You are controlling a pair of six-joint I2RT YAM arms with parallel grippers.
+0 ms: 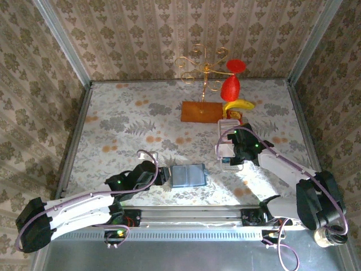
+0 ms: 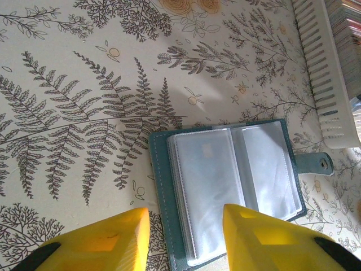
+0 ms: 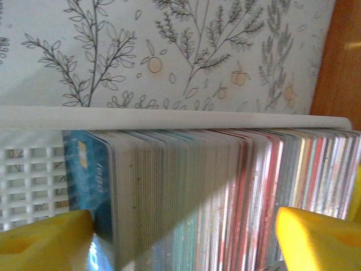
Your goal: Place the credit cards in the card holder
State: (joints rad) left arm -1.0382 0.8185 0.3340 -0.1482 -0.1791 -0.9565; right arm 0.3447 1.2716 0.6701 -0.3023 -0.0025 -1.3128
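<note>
right pincer (image 3: 183, 240) — spread wide astride credit cards (image 3: 225, 192) | stack upright in white tray (image 3: 169, 116)

Between the fingers of the right gripper (image 3: 180, 237) the credit cards (image 3: 197, 186) are standing packed, seemingly leaving no gap. The white tray (image 3: 169, 118) wall is blocking just beyond. The table (image 2: 67, 113) is lying free ahead-left of the left gripper (image 2: 186, 237).

You have papered walls (image 1: 141, 34) on three sides, beige with a damask pattern in upright stripes. Grey metal posts (image 1: 63, 42) run down the two far corners to the table (image 1: 113, 118). Its cloth is pale, printed with grey ferns and orange flowers. A metal rail (image 1: 192, 213) runs along the near edge. A bright patch of light (image 1: 246, 180) lies on the cloth at near right; the rest is evenly, softly lit.
</note>
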